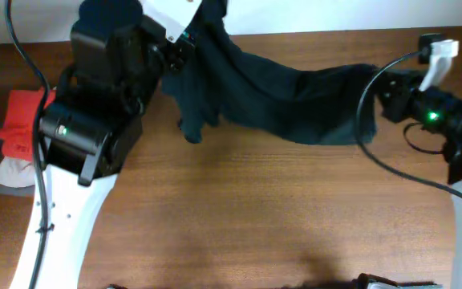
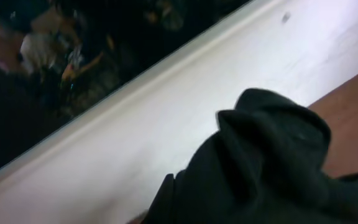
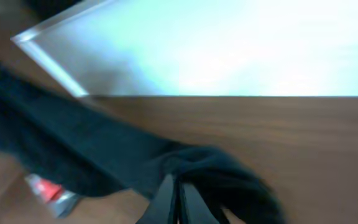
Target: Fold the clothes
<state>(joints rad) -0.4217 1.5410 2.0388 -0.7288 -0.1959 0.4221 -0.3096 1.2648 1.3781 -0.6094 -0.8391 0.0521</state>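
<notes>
The black soft-fabric garment (image 1: 279, 100) is stretched across the far side of the brown wooden table (image 1: 255, 209), strung between the two arms with a loose flap hanging near the left one. The left gripper (image 1: 181, 42) is shut on one end, though its fingertips are hidden by cloth, and the right gripper (image 3: 179, 202) is pinched tight on a bunched corner. The step in hand is judged to be spreading; next, the cloth would need to be laid flat under even tension before any fold is made.
</notes>
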